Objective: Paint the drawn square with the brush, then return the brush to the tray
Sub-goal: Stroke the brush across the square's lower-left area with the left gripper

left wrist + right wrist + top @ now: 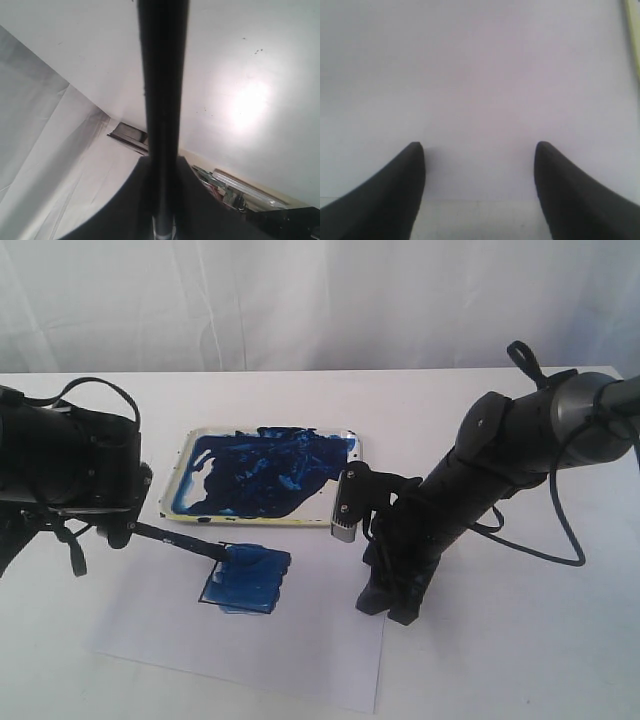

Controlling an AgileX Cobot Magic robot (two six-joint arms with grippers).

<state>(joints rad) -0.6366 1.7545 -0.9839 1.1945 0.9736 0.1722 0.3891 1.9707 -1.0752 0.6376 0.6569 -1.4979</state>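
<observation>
The drawn square (pixel 245 580) on the white paper sheet (pixel 300 650) is mostly filled with streaky blue paint. My left gripper (pixel 125 528) is shut on the brush (pixel 180 540), a thin black handle slanting down to the right. Its tip rests on the square's upper left part. In the left wrist view the brush (pixel 162 100) runs as a dark bar out from between the jaws. The tray (pixel 175 475), smeared dark blue, lies just behind the paper. My right gripper (pixel 385 605) stands open at the paper's right edge, its fingertips (pixel 417 160) wide apart over bare white surface.
The right arm's silver wrist block (pixel 345 508) hangs close to the tray's right end. A white curtain (pixel 320 300) closes off the back of the white table (pixel 520 640). A yellowish strip of tray rim (pixel 634 35) shows in the right wrist view.
</observation>
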